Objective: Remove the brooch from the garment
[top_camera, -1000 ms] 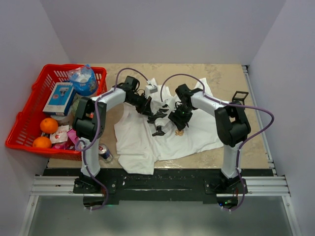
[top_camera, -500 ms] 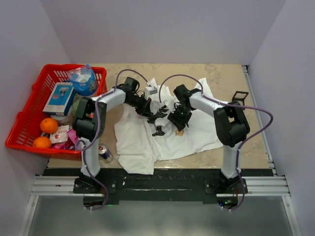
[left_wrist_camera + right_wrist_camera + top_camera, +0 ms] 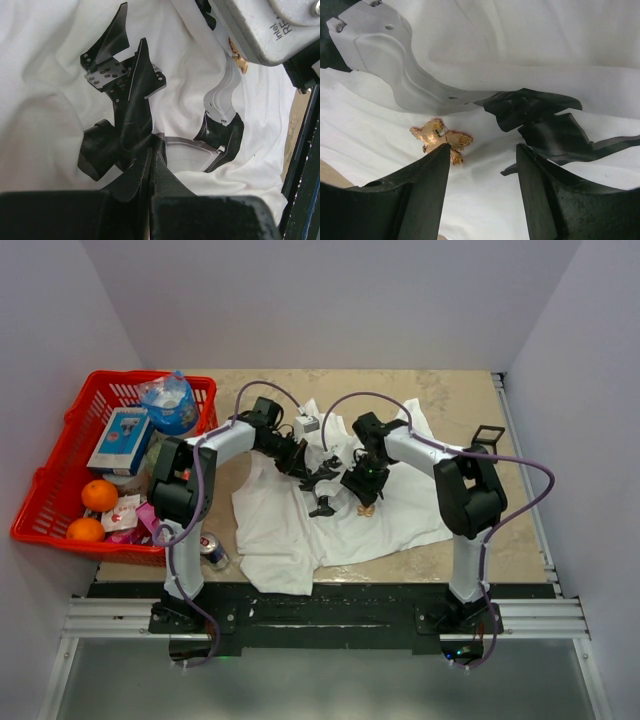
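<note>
The white garment point(image 3: 290, 530) lies crumpled across the middle of the table, also filling the left wrist view point(image 3: 40, 100) and the right wrist view point(image 3: 520, 50). The brooch point(image 3: 366, 508), a small golden-orange piece point(image 3: 440, 139), sits on the cloth. My right gripper point(image 3: 360, 498) hovers just over it, open point(image 3: 482, 150); its left fingertip point(image 3: 440, 155) stands right at the brooch's edge, with nothing between the fingers. My left gripper point(image 3: 325, 477) is shut point(image 3: 151, 150), its tips down on the shirt just left of the right gripper. Whether cloth is pinched does not show. The brooch point(image 3: 239, 59) peeks out under the right wrist.
A red basket point(image 3: 60, 480) at the left holds oranges point(image 3: 99, 495), a box point(image 3: 120, 440) and a bottle point(image 3: 170, 405). A can point(image 3: 212, 552) lies by the shirt's near-left corner. A small black frame point(image 3: 487, 435) sits on the table at the right.
</note>
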You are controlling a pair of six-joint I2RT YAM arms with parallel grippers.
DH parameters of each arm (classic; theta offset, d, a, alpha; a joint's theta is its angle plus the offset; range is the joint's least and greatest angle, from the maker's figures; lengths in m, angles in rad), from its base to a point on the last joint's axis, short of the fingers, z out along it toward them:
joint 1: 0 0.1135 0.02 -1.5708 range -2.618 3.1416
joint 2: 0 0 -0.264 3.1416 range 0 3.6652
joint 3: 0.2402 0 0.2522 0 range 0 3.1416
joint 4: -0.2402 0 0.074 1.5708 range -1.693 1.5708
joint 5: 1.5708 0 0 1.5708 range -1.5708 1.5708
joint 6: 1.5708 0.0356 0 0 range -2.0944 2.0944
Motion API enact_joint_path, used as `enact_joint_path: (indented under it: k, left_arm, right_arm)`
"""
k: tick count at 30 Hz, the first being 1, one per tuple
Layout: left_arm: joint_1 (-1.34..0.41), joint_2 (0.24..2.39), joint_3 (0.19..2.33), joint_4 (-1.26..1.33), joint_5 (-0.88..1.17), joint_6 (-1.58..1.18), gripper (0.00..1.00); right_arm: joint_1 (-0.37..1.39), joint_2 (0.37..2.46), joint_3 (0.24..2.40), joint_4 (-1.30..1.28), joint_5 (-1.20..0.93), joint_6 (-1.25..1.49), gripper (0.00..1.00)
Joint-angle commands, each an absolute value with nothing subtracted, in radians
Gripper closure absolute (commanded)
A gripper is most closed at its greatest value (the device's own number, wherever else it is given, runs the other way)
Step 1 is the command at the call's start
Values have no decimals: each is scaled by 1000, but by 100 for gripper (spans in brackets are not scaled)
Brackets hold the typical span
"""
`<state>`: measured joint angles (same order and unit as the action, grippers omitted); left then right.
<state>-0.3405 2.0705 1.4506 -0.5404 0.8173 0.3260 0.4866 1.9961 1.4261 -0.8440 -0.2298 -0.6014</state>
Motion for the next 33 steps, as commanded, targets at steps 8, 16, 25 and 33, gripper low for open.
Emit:
enact_joint_path:
  k: [8,16,25,33]
  left_arm:
    - [-328,2022,1439,-532,834,350,100]
    - [-327,2022,1439,-531,838,350,100]
    - [-327,2017,1433,-532,839,348,100]
    - [-325,2011,1424,-529,838,347,100]
  right_arm:
    - [480,1984,1497,-933,-252,-606,40]
    - [476,1983,1520,-948,-252,-603,39]
    - [474,2009,1505,-923,-227,-594,40]
    - [474,2040,1503,-927,-239,-595,40]
